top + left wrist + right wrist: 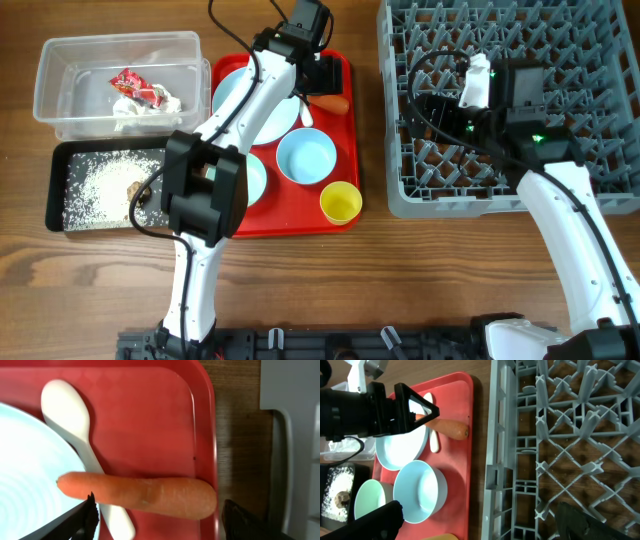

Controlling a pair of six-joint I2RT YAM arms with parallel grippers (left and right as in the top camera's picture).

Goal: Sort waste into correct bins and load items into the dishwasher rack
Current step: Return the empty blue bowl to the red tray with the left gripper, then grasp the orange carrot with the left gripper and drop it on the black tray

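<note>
The left pincer (159, 519) hangs open and empty over the carrot (140, 495), its jaws standing wide near the carrot's two ends. The carrot lies by the right edge of the red tray (150, 405), across the spoon (70, 420) handle, its tip at the plate (25, 475) rim. Closing end to end looks likely to slip, so it seems better to turn the wrist, grip across the thick middle and lift clear of the spoon. The black tray (55, 190) holding rice looks like its bin. The right pincer (487, 522) waits wide open over the rack (560, 435).
</note>
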